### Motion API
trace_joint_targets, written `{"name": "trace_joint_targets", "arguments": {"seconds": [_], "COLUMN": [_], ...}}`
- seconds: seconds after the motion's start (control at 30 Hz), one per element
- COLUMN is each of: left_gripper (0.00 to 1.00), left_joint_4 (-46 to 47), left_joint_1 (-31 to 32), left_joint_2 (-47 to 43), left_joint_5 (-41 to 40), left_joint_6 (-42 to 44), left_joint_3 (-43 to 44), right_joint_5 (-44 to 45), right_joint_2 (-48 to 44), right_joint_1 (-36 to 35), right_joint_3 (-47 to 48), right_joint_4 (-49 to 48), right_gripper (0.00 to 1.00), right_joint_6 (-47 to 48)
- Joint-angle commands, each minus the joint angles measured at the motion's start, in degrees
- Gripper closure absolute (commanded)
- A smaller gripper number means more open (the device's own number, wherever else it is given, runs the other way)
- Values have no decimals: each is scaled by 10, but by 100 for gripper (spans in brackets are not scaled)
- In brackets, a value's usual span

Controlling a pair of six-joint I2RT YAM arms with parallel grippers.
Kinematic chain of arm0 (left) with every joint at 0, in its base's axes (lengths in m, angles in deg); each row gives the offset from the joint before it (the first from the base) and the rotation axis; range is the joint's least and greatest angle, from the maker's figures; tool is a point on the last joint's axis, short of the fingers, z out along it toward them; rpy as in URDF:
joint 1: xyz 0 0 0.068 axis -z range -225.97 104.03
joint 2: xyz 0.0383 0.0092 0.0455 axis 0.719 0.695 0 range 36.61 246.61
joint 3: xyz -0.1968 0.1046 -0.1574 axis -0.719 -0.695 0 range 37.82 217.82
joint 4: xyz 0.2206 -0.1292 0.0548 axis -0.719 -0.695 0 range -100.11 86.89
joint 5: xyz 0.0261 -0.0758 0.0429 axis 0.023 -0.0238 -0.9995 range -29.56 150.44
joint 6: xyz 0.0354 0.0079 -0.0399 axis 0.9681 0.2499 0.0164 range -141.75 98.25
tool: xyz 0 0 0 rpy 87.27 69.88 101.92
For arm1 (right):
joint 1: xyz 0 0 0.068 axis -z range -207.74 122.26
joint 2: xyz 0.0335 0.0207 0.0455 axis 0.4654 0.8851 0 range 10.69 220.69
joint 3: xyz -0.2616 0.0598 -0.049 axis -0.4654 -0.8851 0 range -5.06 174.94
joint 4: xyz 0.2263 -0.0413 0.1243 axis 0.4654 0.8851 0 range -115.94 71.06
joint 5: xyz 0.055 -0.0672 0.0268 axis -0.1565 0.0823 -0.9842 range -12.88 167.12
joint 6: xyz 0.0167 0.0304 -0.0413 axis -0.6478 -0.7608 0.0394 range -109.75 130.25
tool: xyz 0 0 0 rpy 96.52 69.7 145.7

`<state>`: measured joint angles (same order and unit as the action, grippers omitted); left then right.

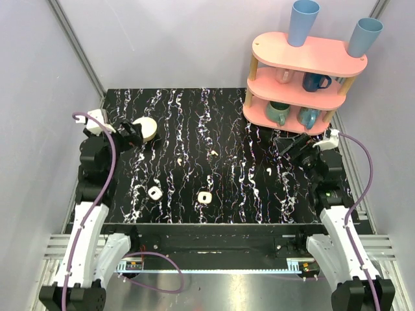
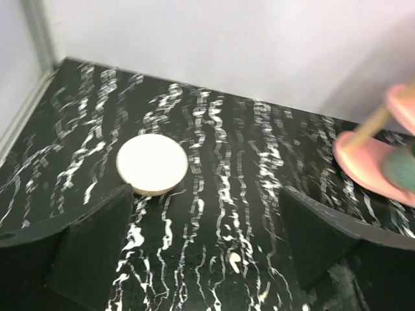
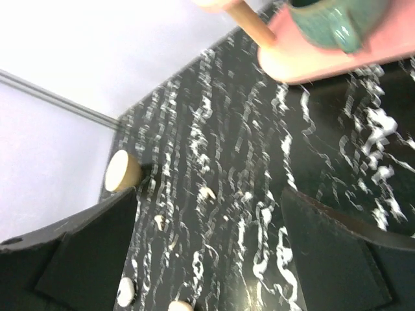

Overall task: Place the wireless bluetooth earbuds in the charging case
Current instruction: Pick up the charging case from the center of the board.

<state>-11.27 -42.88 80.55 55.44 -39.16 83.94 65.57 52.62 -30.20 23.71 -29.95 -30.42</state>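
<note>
Three tiny white earbuds lie apart on the black marbled table [image 1: 188,123]: one left of centre [image 1: 178,162], one at centre [image 1: 214,153], one to the right [image 1: 269,172]. Two small white rounded-square cases [image 1: 154,193] [image 1: 205,197] sit nearer the front. My left gripper [image 1: 130,136] is open and empty at the far left. My right gripper [image 1: 293,146] is open and empty by the shelf. The right wrist view shows two earbuds [image 3: 207,192] [image 3: 159,222] and both cases [image 3: 125,291] [image 3: 180,306].
A cream round disc [image 1: 146,128] lies just beyond my left gripper; it also shows in the left wrist view [image 2: 152,163] and the right wrist view [image 3: 120,170]. A pink three-tier shelf [image 1: 305,78] with mugs and blue cups stands at the back right, close to my right gripper.
</note>
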Motion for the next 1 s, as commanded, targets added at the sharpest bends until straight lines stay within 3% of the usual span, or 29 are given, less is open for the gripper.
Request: {"name": "trace_joint_targets", "arguments": {"seconds": [0.0,0.07,0.13,0.2,0.23,0.33,0.47,0.6,0.8,0.97], "left_gripper": [1,1,1,1,1,1,1,1,1,1], "left_joint_4": [13,6,-10,-53,-76,-105,-89,-91,-107,-124], "left_joint_1": [1,1,2,2,1,3,15,16,16,14], "left_joint_2": [-73,-90,-107,-117,-118,-106,-104,-95,-69,-47], "left_joint_5": [192,312,350,239,207,211,166,162,176,173], "left_joint_6": [76,120,124,21,15,54,31,10,10,10], "left_joint_3": [-13,-28,-42,-39,-42,-11,-20,-37,-35,-24], "right_joint_5": [-112,-164,-200,-136,-109,-30,-9,97,21,37], "right_joint_2": [15,73,128,155,175,213,250,266,267,293], "right_joint_1": [1,0,-26,-81,-147,-252,-290,-336,-372,-412], "right_joint_3": [50,124,174,240,258,307,334,330,309,300], "right_joint_4": [-21,28,124,213,232,283,326,351,371,360], "right_gripper": [0,0,0,0,0,0,0,0,2,7], "right_joint_6": [60,110,187,267,290,336,349,373,404,418]}}
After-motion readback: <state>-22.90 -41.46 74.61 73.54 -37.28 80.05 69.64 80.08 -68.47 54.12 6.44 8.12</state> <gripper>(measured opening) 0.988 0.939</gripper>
